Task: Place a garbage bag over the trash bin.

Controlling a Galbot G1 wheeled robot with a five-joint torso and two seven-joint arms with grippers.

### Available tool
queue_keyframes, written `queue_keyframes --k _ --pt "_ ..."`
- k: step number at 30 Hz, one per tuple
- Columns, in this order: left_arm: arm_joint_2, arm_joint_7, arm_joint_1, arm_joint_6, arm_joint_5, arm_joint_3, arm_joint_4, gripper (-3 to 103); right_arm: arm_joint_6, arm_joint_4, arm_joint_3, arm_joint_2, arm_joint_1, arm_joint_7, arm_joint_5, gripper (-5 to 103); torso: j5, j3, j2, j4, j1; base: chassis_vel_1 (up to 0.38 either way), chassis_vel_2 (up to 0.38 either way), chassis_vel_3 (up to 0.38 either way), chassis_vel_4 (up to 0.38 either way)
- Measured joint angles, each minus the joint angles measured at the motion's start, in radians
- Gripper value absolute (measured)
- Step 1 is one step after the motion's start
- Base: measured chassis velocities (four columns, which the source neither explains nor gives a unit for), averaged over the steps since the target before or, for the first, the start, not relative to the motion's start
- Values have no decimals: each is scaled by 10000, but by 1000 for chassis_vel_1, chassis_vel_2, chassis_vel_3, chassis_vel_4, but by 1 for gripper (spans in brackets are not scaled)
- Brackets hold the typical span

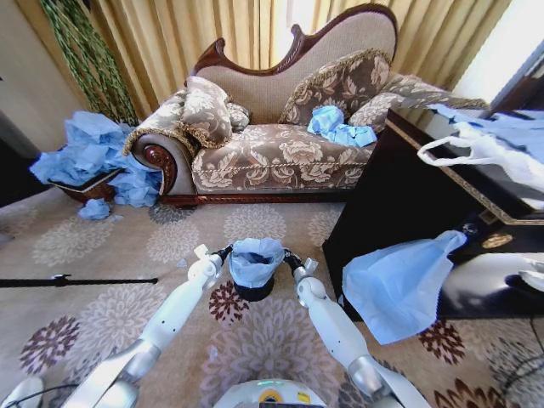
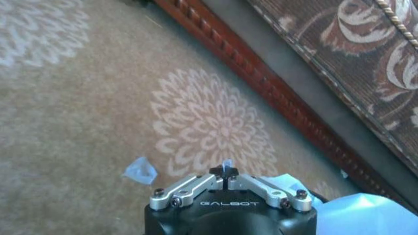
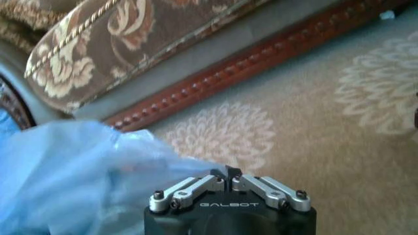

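Observation:
The small black trash bin (image 1: 254, 290) stands on the carpet just ahead of me. The light-blue garbage bag (image 1: 256, 257) sits bunched over its top, hiding the rim. My left gripper (image 1: 223, 252) is at the bag's left edge, and in the left wrist view the left gripper (image 2: 225, 173) is shut with a sliver of blue plastic at its tips. My right gripper (image 1: 289, 256) is at the bag's right edge. In the right wrist view the right gripper (image 3: 230, 173) is shut where the garbage bag (image 3: 85, 171) runs into its fingers.
A patterned sofa (image 1: 272, 157) stands beyond the bin. A heap of blue bags (image 1: 93, 161) lies at its left end. A black cabinet (image 1: 408, 195) at right carries a white loop-handled bag (image 1: 476, 151) and a hanging blue bag (image 1: 399, 285). A black rod (image 1: 76, 280) lies on the carpet.

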Motion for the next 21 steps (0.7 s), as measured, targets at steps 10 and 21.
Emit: queue_keyframes --k 10,21 --pt "779 -328 842 520 -719 -655 -1145 0 -1030 1721 -114 -855 -929 -679 -404 14 -15 13 -9 -4 10 0 0 0 0" --pt "1144 -110 1148 535 -815 -838 -1503 0 -123 2519 189 -1632 -1385 -1224 -1541 51 -7 5 -8 6 5 0 0 0 0"
